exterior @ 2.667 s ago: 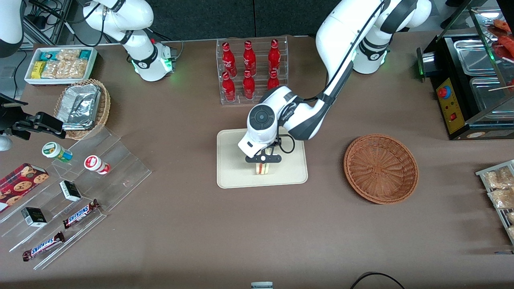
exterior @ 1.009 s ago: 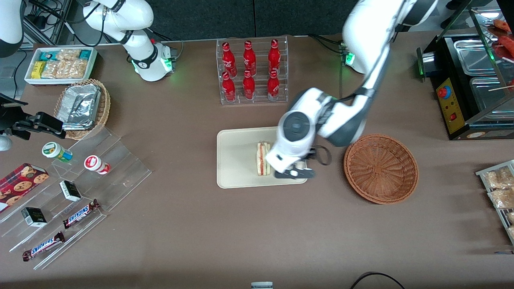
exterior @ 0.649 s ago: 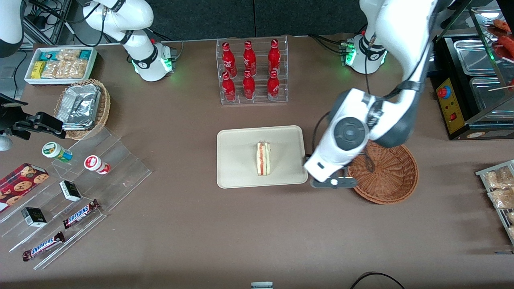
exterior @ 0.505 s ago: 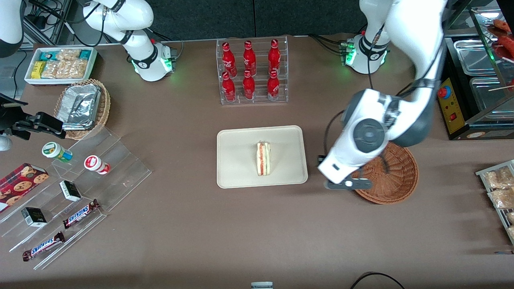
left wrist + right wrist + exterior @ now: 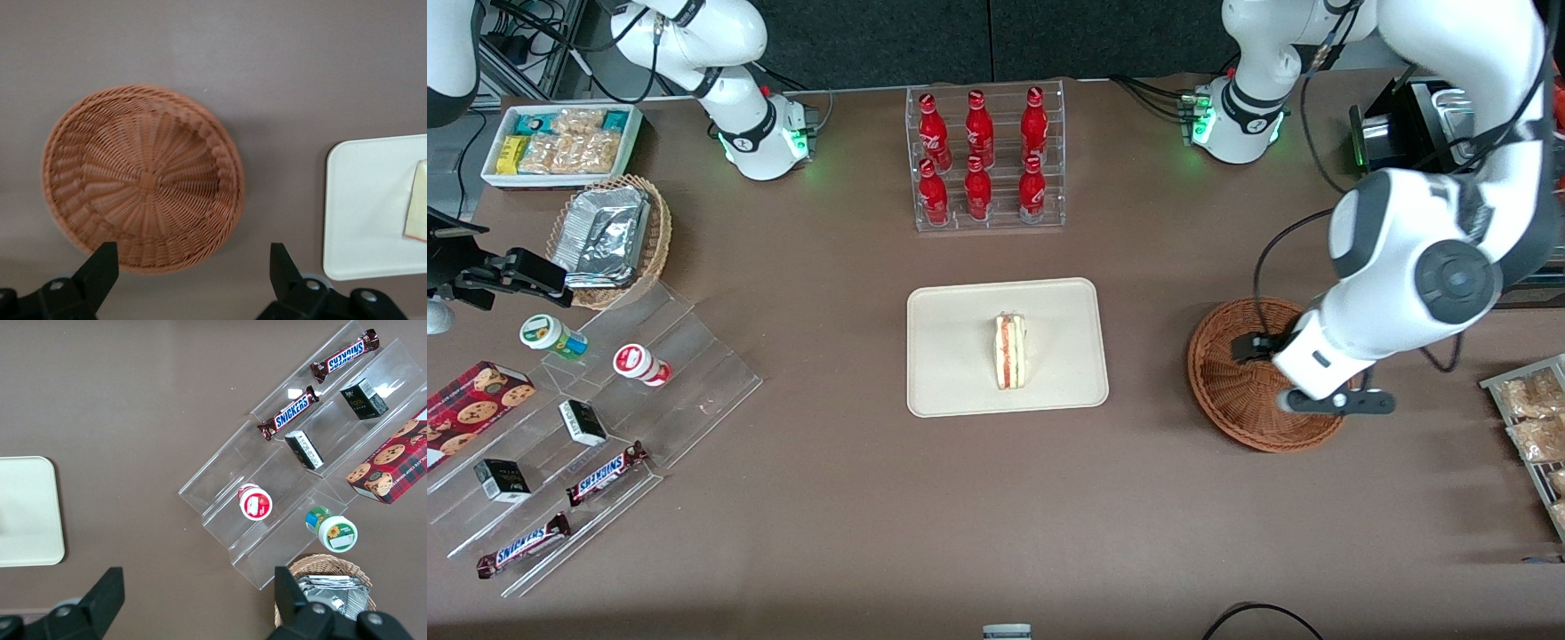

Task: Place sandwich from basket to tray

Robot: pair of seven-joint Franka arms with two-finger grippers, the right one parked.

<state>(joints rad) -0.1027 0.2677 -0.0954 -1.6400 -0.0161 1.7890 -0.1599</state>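
Tray: lying mid-table, carrying the sandwich near its centre, filling stripes facing up. Basket: sitting toward the working arm's end, holding nothing. Gripper: hovering above the basket's rim, fingers spread apart, gripping nothing.

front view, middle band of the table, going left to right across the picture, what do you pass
foil packet basket → clear stepped display → tray → sandwich on it → basket → gripper, open, above the basket's rim → snack packets
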